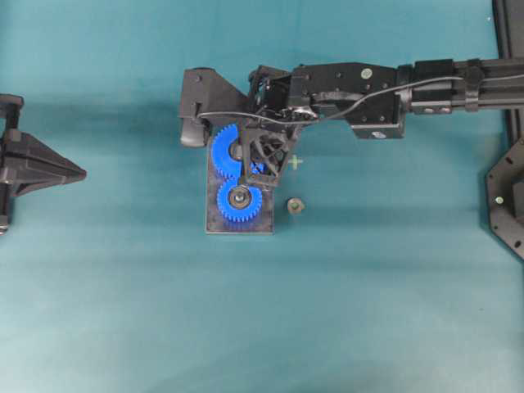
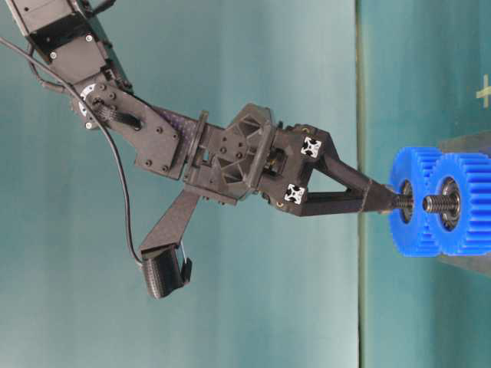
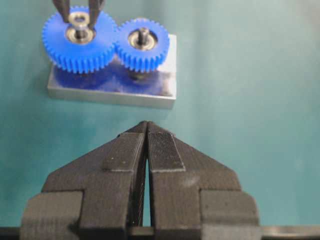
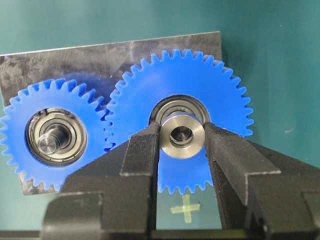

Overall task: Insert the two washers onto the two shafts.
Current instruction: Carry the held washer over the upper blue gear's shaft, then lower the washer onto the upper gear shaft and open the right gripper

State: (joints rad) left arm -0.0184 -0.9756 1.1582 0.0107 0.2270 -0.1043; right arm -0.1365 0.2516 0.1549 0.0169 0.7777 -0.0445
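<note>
My right gripper [image 4: 182,132] is shut on the washer [image 4: 183,136], a thick silver ring held between both fingertips. It sits right over the hub of the larger blue gear [image 4: 220,100], and a dark shaft end shows through its hole. The smaller blue gear [image 4: 20,125] meshes beside it, with its bare shaft [image 4: 52,140] standing free. Both gears sit on a metal plate [image 1: 214,221]. In the overhead view the right gripper [image 1: 246,160] reaches over the plate. My left gripper [image 3: 146,125] is shut and empty, far left of the plate [image 1: 78,173].
A small metal part [image 1: 295,205] lies on the teal mat just right of the plate. A taped cross mark [image 1: 295,161] is next to it. The right arm's camera housing [image 1: 201,106] overhangs the far side of the plate.
</note>
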